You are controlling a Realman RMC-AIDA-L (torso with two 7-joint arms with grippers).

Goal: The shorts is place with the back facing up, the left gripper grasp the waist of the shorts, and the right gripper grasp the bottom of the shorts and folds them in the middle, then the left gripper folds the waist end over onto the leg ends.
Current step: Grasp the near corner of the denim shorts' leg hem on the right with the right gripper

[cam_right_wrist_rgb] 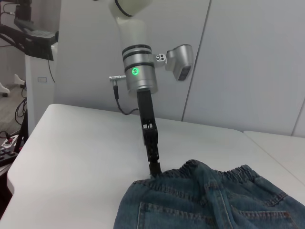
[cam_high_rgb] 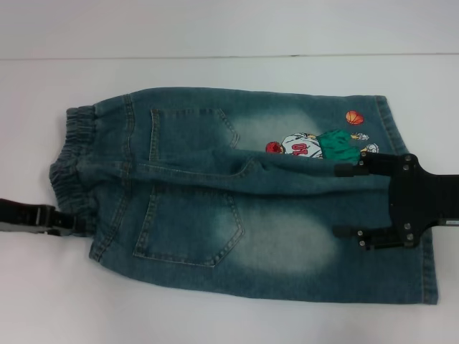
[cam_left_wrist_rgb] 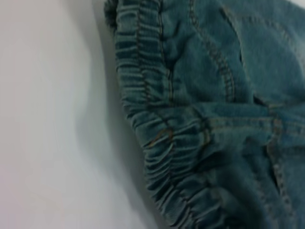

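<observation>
Denim filled most of your head view: the shorts (cam_high_rgb: 244, 193) lay back up on the white table (cam_high_rgb: 215, 315), partly folded, with a long ridge of cloth running along their middle between the two back pockets. That table was plain and pale, and behind it your right wrist camera showed light grey wall panels (cam_right_wrist_rgb: 248, 57) and a dark stand (cam_right_wrist_rgb: 28, 38) off to one side of the shorts.

You had the waist (cam_high_rgb: 75, 154) at the shorts' left end, its ruffled elastic bunched up. The bottom (cam_high_rgb: 412, 208) lay at the opposite end, with the embroidered basketball player (cam_high_rgb: 319, 143) and orange ball (cam_high_rgb: 354, 117) just inward of the hem.

Your right gripper (cam_high_rgb: 351, 204) sat over the bottom, its two fingers spread wide apart, both in the air above the shorts. Your left gripper (cam_high_rgb: 68, 223) met the waist at its near corner; you could not tell how its jaws stood.
</observation>
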